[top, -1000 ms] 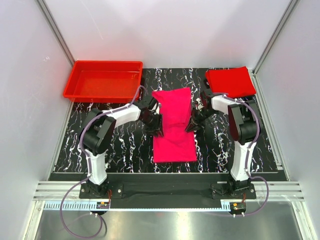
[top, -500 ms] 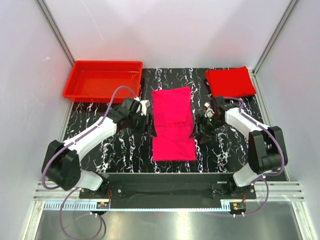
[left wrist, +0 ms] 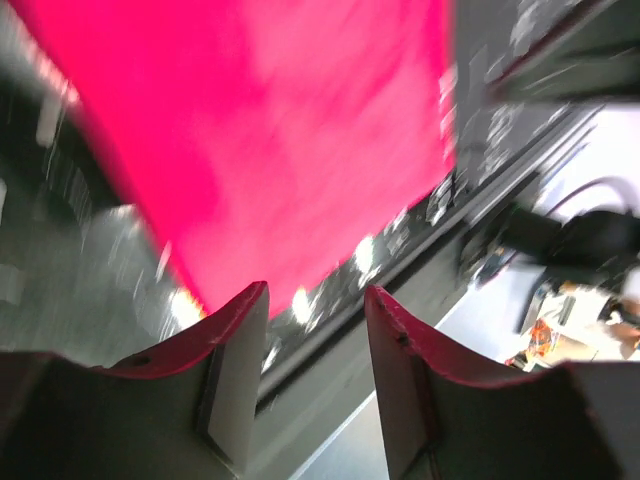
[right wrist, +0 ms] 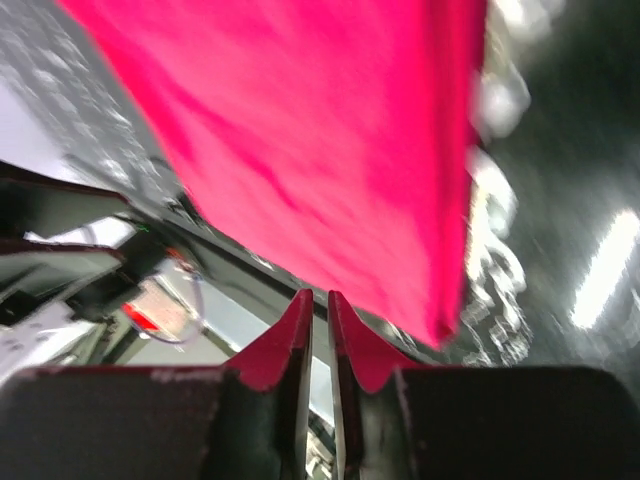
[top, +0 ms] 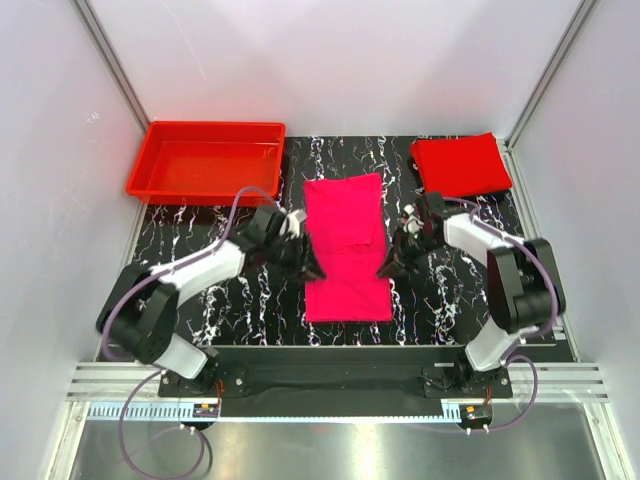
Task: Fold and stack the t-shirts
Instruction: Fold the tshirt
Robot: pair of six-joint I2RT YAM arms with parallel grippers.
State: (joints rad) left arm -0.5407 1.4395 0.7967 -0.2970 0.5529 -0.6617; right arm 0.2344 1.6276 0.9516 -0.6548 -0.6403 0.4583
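Note:
A magenta-pink t-shirt (top: pixel 345 245) lies folded in a long strip on the middle of the black marbled mat. A pure red t-shirt (top: pixel 460 165) lies folded at the back right. My left gripper (top: pixel 312 270) is low beside the pink shirt's left edge; in the left wrist view its jaws stand open and empty (left wrist: pixel 315 300), with the pink shirt (left wrist: pixel 280 130) just ahead. My right gripper (top: pixel 386 270) is beside the shirt's right edge; its jaws (right wrist: pixel 320 300) are nearly together with nothing between them, with the pink cloth (right wrist: pixel 300 130) ahead.
A rigid red plastic tray (top: pixel 205 160) stands at the back left. White walls with metal frame posts enclose the mat on three sides. The arm bases sit on a rail at the near edge.
The raised upper layer of the pink shirt has settled flat. Both grippers drew out from its edges, then came back close to its sides. Both arms' elbows swung outward and low.

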